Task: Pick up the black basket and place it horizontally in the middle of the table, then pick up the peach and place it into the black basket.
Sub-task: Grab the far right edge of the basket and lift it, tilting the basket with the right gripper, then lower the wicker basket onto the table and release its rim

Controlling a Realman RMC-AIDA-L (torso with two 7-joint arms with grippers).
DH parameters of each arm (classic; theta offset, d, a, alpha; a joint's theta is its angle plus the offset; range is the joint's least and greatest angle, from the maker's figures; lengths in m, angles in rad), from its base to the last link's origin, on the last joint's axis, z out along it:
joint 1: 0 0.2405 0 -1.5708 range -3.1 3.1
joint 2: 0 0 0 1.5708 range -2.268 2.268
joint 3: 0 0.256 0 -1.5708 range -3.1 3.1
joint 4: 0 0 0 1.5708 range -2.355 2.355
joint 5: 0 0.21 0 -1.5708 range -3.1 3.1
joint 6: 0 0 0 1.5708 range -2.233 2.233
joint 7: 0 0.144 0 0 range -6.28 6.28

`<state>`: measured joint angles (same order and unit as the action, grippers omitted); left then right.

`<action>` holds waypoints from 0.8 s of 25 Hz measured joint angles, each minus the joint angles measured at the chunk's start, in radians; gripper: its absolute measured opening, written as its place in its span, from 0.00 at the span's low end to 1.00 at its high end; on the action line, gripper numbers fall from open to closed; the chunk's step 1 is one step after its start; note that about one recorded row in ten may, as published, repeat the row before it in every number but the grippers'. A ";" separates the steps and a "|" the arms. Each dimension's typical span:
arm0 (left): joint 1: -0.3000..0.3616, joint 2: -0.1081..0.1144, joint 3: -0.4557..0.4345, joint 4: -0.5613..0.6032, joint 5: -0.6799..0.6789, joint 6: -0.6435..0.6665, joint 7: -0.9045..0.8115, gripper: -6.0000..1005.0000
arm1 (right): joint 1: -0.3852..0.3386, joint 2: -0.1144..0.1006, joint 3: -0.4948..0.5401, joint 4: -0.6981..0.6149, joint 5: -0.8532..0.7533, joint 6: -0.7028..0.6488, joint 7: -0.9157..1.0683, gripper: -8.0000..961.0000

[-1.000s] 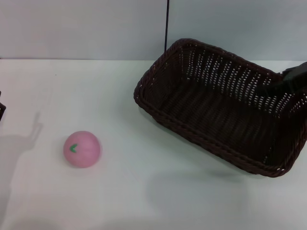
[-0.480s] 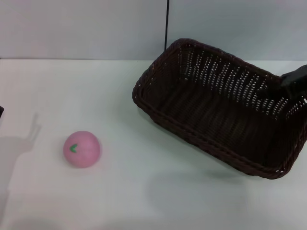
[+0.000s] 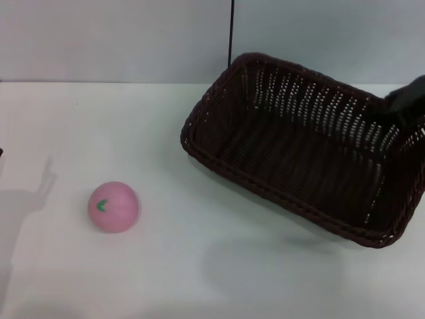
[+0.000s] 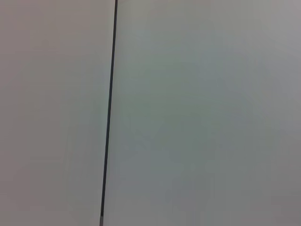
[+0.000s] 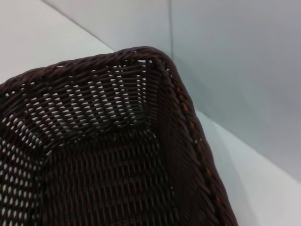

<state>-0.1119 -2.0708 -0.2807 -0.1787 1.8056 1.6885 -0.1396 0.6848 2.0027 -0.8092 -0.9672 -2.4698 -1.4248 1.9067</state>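
The right gripper (image 3: 406, 101) grips the far rim of the dark woven wicker basket (image 3: 299, 149), resting at an angle on the white table's (image 3: 199, 266) far right; pink ball-shaped peach (image 3: 113, 207) sits front left

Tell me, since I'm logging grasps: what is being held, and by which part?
The right gripper is at the black basket's far right rim, and the basket still rests on the table. The fingers are hidden, so the hold itself cannot be confirmed.
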 joint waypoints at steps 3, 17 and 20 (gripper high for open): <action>0.003 0.001 0.001 0.003 0.000 0.015 0.000 0.84 | 0.000 0.006 -0.014 -0.037 0.000 -0.021 -0.057 0.26; 0.046 0.002 0.005 0.006 0.000 0.073 0.000 0.84 | 0.095 0.010 -0.094 -0.060 0.010 -0.173 -0.383 0.21; 0.056 0.002 0.005 0.008 0.000 0.084 0.000 0.84 | 0.110 0.015 -0.116 -0.058 0.011 -0.200 -0.433 0.22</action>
<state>-0.0560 -2.0693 -0.2760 -0.1709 1.8055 1.7729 -0.1396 0.7949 2.0177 -0.9256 -1.0257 -2.4590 -1.6244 1.4736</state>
